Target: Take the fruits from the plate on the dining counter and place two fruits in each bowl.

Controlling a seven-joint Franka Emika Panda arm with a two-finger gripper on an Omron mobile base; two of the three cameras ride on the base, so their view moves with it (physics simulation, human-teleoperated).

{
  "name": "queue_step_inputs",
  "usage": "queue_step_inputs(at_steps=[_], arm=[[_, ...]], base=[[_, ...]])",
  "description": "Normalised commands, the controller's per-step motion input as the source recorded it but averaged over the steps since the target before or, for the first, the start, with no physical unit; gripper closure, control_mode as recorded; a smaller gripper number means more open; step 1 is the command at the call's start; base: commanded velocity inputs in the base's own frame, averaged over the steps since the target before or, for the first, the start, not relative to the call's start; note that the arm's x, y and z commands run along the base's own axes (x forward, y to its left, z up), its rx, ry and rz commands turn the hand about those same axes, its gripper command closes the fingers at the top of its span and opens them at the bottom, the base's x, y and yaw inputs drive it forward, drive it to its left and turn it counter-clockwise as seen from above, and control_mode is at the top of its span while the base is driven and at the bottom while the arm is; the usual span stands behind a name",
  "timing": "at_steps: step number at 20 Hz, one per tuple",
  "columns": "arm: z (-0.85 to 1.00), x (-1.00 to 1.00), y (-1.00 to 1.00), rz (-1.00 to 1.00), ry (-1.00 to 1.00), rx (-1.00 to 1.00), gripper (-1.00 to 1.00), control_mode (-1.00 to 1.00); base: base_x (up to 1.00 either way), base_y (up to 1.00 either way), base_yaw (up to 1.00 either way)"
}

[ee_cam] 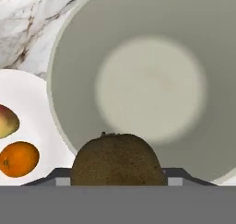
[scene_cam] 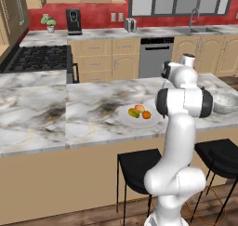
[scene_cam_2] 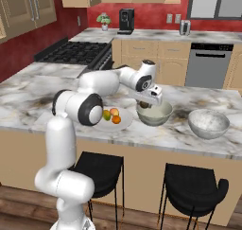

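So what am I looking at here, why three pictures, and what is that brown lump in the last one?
It is a white robot arm in a simulated kitchen. Two pictures come from cameras behind it, one on each side; the third comes from a camera on its hand, looking down. On the marbled dining counter sit a white plate with three fruits, a grey-green bowl and a speckled bowl. The brown lump is a dark olive-brown fruit, held in the gripper above the empty grey-green bowl.

dark olive-brown fuzzy round fruit [ee_cam: 117, 159], dull grey-green deep bowl [ee_cam: 69, 71], plain white plate [ee_cam: 32, 121], orange round fruit [ee_cam: 18, 159], white-grey marbled stone counter [scene_cam: 42, 113].
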Motion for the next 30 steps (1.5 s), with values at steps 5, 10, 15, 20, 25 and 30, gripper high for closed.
queue_step_inputs(at_steps=[5, 10, 15, 20, 25, 30], arm=[[-0.28, 0.43, -0.32, -0.07, 0.01, -0.04, 1.0, -1.0], [-0.34, 0.06, -0.13, -0.01, 0.15, -0.06, 1.0, -1.0], [-0.29, 0.0, 0.02, 0.02, 0.1, -0.04, -1.0, -1.0], [0.0, -0.01, 0.0, 0.0, 0.0, 0.0, -1.0, -1.0], [0.0, -0.34, 0.0, 0.0, 0.0, 0.0, -1.0, -1.0], [0.06, -0.8, 0.26, 0.0, -0.02, 0.0, -1.0, -1.0]], base=[[0.0, 0.0, 0.0], [0.0, 0.0, 0.0], [0.0, 0.0, 0.0], [0.0, 0.0, 0.0], [0.0, 0.0, 0.0], [0.0, 0.0, 0.0]])
